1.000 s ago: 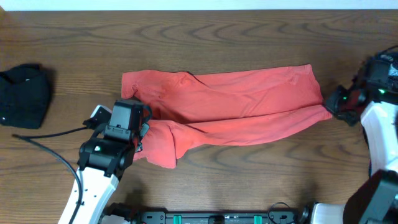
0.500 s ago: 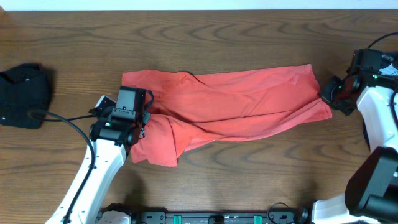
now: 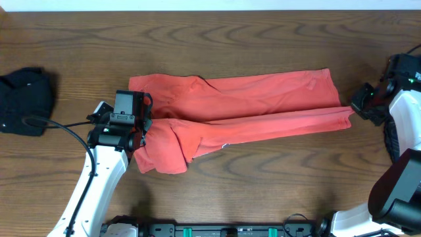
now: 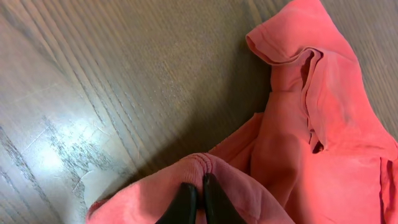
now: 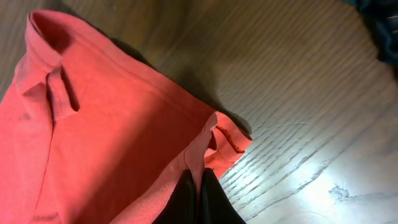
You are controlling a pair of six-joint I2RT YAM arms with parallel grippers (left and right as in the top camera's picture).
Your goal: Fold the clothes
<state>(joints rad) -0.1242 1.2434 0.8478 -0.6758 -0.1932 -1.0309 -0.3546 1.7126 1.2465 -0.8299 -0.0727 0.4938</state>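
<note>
The coral-red T-shirt (image 3: 250,105) lies stretched left to right across the middle of the wooden table, folded lengthwise, no lettering showing. My left gripper (image 3: 141,136) is shut on a bunched fold at its left end, seen close in the left wrist view (image 4: 198,190) with the shirt (image 4: 323,143) to the right. My right gripper (image 3: 355,112) is shut on the shirt's right corner; the right wrist view shows the fingers (image 5: 199,186) pinching the edge of the cloth (image 5: 112,124). A black cloth bundle (image 3: 23,102) sits at the far left. The navy swirl garment is hardly visible.
Bare brown wood table (image 3: 263,178) surrounds the shirt. A black cable (image 3: 59,125) runs from the left arm towards the black bundle. A dark bluish cloth edge (image 5: 382,18) shows at the top right of the right wrist view.
Both grippers have pulled apart, the right one outward and the left one down and left. The shirt's lower fold is now stretched taut and straighter between them.
</note>
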